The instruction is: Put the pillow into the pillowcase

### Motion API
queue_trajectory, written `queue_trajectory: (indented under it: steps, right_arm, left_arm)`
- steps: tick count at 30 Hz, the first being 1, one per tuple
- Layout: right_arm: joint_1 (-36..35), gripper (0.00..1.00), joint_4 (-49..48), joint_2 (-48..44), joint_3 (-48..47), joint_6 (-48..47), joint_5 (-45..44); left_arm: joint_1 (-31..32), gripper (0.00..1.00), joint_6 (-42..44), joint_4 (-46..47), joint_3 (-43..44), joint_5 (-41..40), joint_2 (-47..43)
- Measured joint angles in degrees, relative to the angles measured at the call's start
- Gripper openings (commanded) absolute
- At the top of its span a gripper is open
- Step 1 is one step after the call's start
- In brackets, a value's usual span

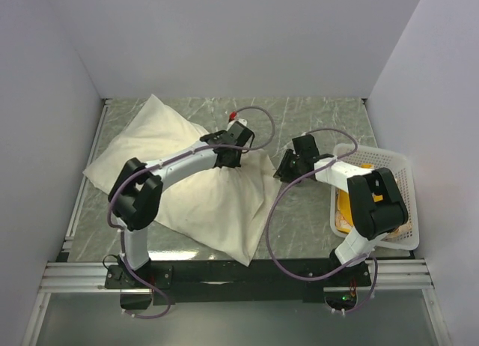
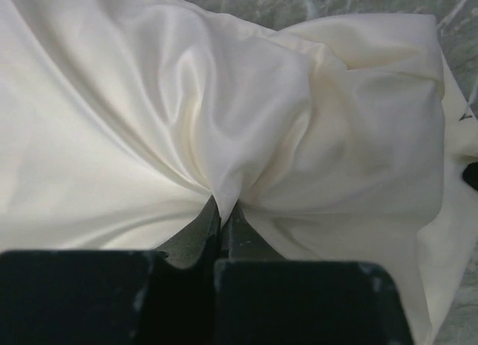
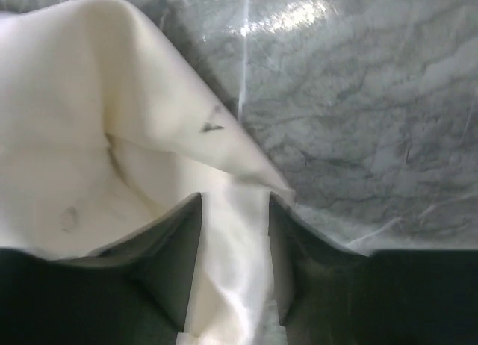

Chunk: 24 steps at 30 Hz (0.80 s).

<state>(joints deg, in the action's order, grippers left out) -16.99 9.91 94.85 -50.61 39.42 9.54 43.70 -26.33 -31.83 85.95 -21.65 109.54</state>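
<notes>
The pillowcase point(image 1: 217, 211) is a large plain cream sack spread from the far left toward the middle front. Its far left part point(image 1: 150, 140) bulges and its near part lies limp. No bear print or black band shows, so the pillow is hidden. My left gripper point(image 1: 228, 157) is shut on a pinch of the cream fabric point(image 2: 224, 136) near the sack's right side, with folds radiating from the fingertips point(image 2: 222, 207). My right gripper point(image 1: 288, 166) is at the sack's right corner. Its jaws point(image 3: 235, 203) stand apart with a strip of the fabric edge point(image 3: 231, 270) between them.
A white lattice basket point(image 1: 397, 162) stands at the right, under my right arm, with something yellow-orange point(image 1: 344, 207) inside. White walls close in the grey marble table point(image 1: 329, 121) on three sides. A small black mark point(image 3: 211, 126) sits on the fabric fold.
</notes>
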Motion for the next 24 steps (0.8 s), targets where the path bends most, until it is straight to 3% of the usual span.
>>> queue_trajectory:
  steps: [1,3,7,10,11,12,16,24]
  right_arm:
    - [-0.02,0.10,-0.20,0.00,-0.09,-0.37,0.02]
    - [-0.15,0.06,-0.07,0.13,-0.50,0.20,-0.35]
    - [-0.46,0.27,-0.09,-0.09,-0.57,-0.20,-1.14]
    - [-1.84,0.29,-0.09,-1.77,-0.39,-1.01,-2.47]
    - [-2.95,0.30,-0.07,-2.54,-0.48,-1.46,-2.73]
    - [-4.00,0.30,-0.04,-3.10,-0.74,-1.73,-2.86]
    - [-5.68,0.30,-0.42,-4.33,-1.20,-2.01,-2.43]
    - [4.87,0.30,1.40,-11.06,1.55,0.22,-1.77]
  left_arm:
    - [-0.61,0.01,0.20,-0.02,-0.39,0.42,-0.76]
    - [-2.56,0.01,0.48,-0.15,-1.88,1.92,-3.15]
    - [-6.25,0.04,1.90,-0.13,-5.55,5.99,-8.94]
    - [-8.11,0.43,3.61,-0.83,-6.21,8.22,-11.82]
    - [-8.09,0.67,4.00,-0.76,-6.21,8.79,-12.41]
    - [-7.63,0.73,4.66,-0.83,-6.19,8.66,-12.83]
    - [-0.22,0.81,4.61,-2.40,-4.74,4.37,-13.49]
    - [19.61,0.83,-0.31,-6.49,-2.29,-8.85,-8.39]
